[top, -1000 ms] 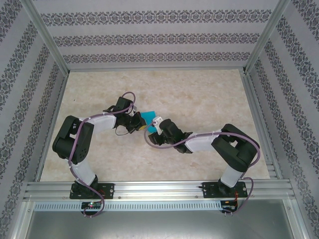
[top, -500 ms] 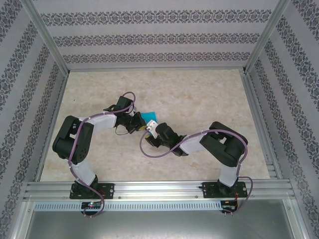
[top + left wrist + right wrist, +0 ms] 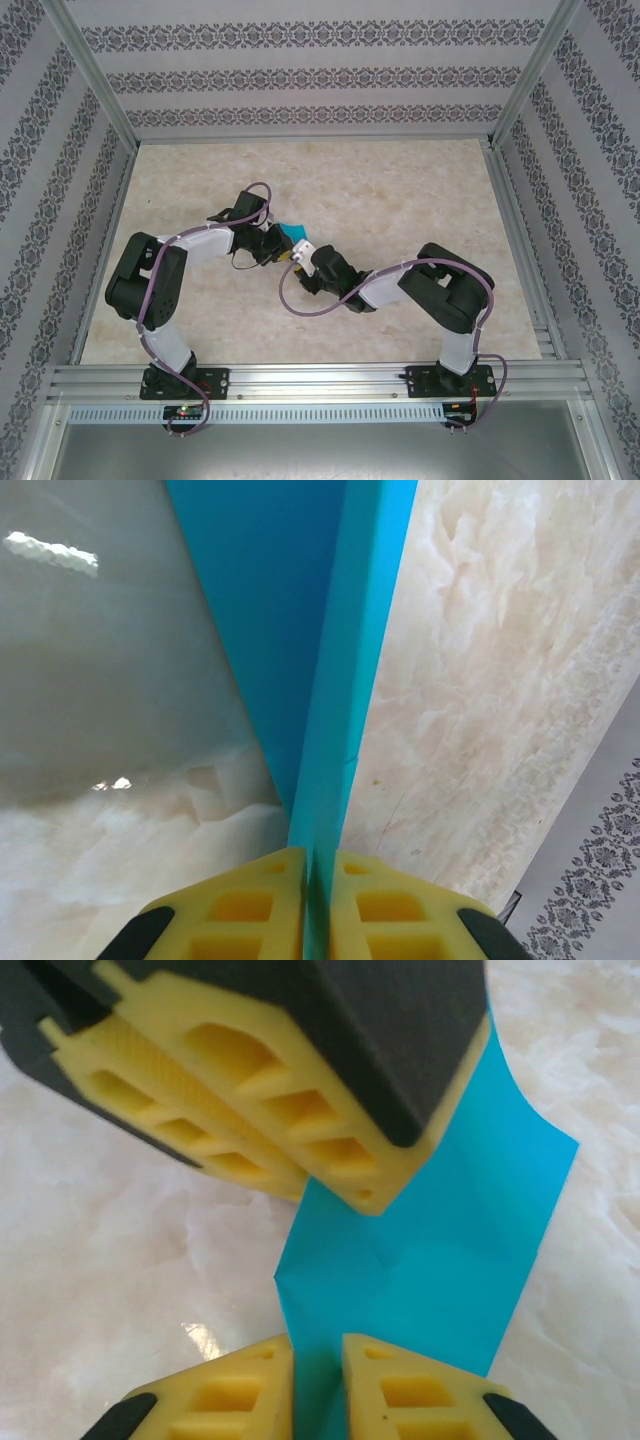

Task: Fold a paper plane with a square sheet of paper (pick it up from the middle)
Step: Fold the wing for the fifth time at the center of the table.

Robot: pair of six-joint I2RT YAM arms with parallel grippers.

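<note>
Left gripper [image 3: 318, 858]: pinching blue paper [image 3: 290, 630]. Right gripper [image 3: 318, 1350]: around paper edge, squeeze unclear. Both low, facing across paper.

The left arm [image 3: 195, 243] and right arm [image 3: 400, 280] bend inward, tips nearly meeting; the left gripper [image 3: 318, 855] is pinched closed, the right gripper [image 3: 318, 1342] shows a slim gap
</note>
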